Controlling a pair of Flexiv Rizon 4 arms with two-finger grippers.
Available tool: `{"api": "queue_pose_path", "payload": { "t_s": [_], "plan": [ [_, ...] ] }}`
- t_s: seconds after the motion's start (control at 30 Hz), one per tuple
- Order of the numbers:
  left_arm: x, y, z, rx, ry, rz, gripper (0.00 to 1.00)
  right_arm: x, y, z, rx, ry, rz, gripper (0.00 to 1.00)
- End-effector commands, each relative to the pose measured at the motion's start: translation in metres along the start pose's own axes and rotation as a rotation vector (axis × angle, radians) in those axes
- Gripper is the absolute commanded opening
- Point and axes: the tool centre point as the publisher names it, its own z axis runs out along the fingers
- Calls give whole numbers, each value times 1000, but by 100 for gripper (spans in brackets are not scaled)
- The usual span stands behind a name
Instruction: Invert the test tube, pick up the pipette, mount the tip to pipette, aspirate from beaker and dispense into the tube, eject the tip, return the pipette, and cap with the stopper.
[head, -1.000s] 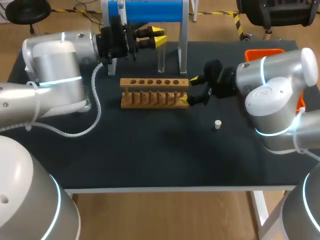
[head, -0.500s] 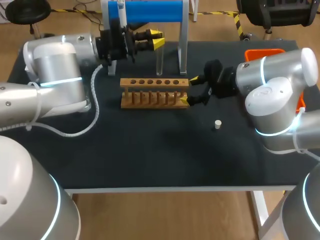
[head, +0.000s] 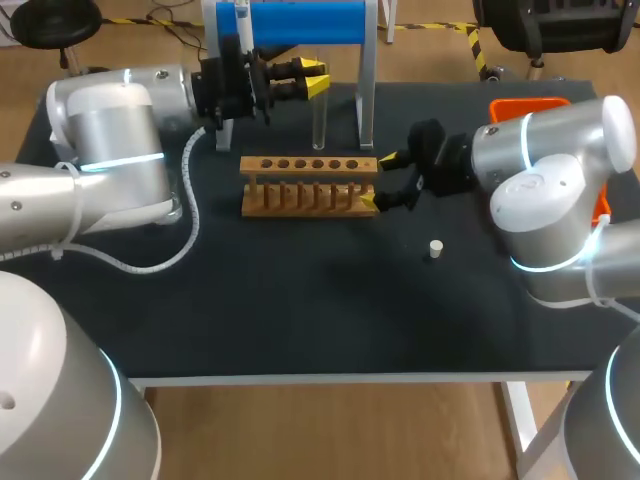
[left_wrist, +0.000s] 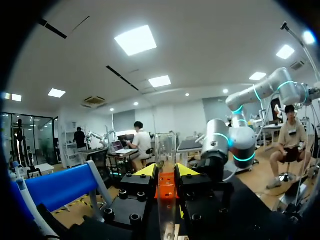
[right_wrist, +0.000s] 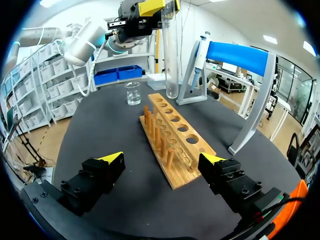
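My left gripper (head: 312, 78) is shut on a clear test tube (head: 319, 118), which hangs upright with its rounded end down, behind the wooden rack (head: 308, 185). In the left wrist view the tube (left_wrist: 165, 150) stands between the yellow fingers of that gripper (left_wrist: 166, 171). My right gripper (head: 382, 180) is open at the rack's right end, with nothing in it. In the right wrist view its fingers (right_wrist: 111, 161) straddle the near end of the rack (right_wrist: 175, 131), and the held tube (right_wrist: 170, 55) rises beyond. The pipette (head: 240, 28) hangs on the blue stand (head: 300, 22). A white stopper (head: 435, 247) lies on the table.
A small glass beaker (right_wrist: 132, 93) stands beyond the rack, toward my left arm. An orange tray (head: 530, 104) sits at the back right, partly behind my right arm. The blue stand's legs (head: 366, 110) rise just behind the rack.
My left gripper with the tube has shifted slightly to the left and down. My right arm has not moved.
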Motion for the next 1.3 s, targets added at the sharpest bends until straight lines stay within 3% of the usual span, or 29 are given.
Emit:
{"api": "queue_pose_path", "payload": {
  "t_s": [0.03, 1.3],
  "plan": [
    [-1, 0, 0, -1, 5, -1, 0, 0, 0, -1, 2, 3, 0, 100],
    [-14, 36, -2, 24, -133, -104, 0, 0, 0, -1, 2, 3, 0, 100]
  ]
}}
